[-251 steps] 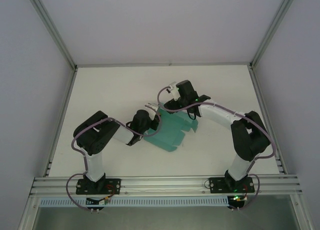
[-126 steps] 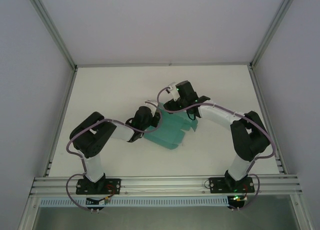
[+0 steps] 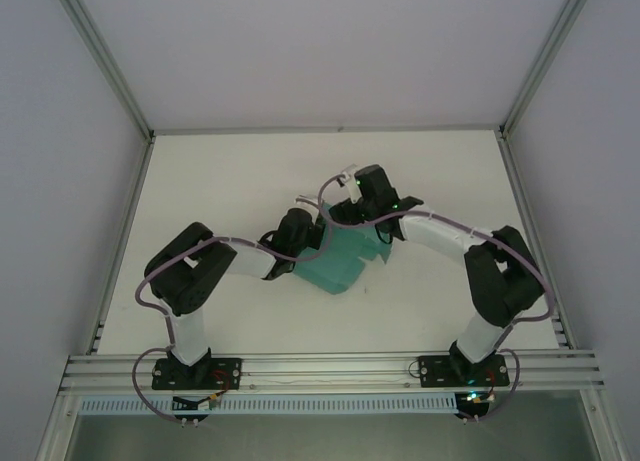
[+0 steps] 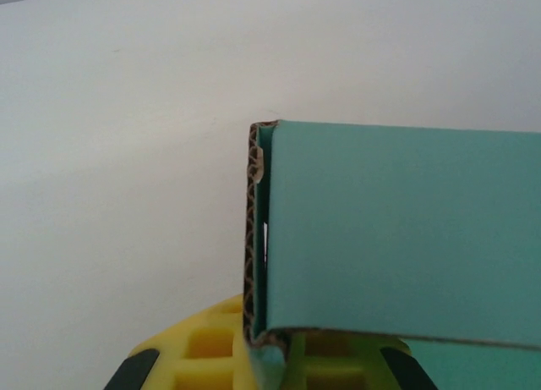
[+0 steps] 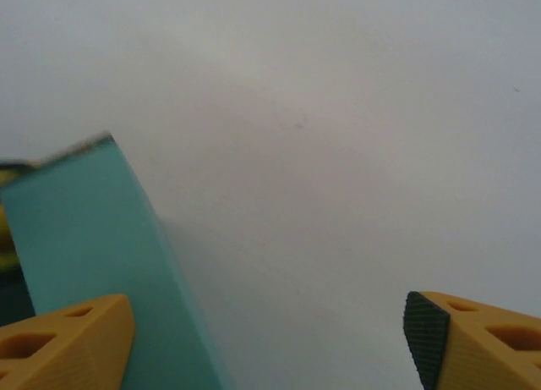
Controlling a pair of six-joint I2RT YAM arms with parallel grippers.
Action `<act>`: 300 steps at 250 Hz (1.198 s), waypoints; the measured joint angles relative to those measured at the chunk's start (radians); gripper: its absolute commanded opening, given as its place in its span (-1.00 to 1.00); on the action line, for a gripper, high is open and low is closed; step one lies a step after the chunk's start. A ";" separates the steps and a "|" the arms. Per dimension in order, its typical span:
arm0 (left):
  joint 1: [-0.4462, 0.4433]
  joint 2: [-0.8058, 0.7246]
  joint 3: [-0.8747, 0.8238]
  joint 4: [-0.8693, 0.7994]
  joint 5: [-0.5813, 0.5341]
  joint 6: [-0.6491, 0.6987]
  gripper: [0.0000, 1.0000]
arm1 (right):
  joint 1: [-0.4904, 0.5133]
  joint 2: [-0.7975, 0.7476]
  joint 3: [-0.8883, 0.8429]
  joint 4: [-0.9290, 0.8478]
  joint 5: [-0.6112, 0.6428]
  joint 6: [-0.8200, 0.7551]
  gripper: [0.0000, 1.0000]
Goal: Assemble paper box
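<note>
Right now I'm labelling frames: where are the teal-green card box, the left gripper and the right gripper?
teal-green card box (image 3: 340, 263), top view, near flat panel.
left gripper (image 4: 266, 365), left wrist view, between its yellow fingertips.
right gripper (image 5: 270, 348), right wrist view, between its open yellow fingertips.

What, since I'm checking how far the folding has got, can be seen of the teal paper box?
The paper box is teal-green card, and its cut edge shows brown corrugation. It is partly folded, not closed: one panel is doubled over along a crease, and the rest lies on the white table, between the arms. The left gripper has its jaws shut on the folded edge. The right gripper stands open beside a raised panel; contact is unclear.
</note>
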 measured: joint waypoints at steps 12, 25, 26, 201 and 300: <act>0.001 -0.011 -0.004 -0.015 -0.025 -0.015 -1.00 | 0.000 -0.057 -0.029 -0.035 0.041 0.040 1.00; 0.001 -0.038 -0.013 -0.042 -0.048 -0.035 -1.00 | 0.000 -0.132 -0.061 -0.069 0.082 0.091 1.00; 0.001 -0.040 -0.014 -0.044 -0.050 -0.036 -1.00 | 0.000 -0.137 -0.063 -0.071 0.086 0.095 1.00; 0.006 -0.204 -0.030 -0.274 -0.104 -0.188 -1.00 | 0.023 -0.014 -0.081 0.006 0.134 0.306 1.00; -0.004 -0.248 -0.007 -0.353 -0.115 -0.273 -1.00 | 0.050 -0.081 -0.144 0.098 0.208 0.391 1.00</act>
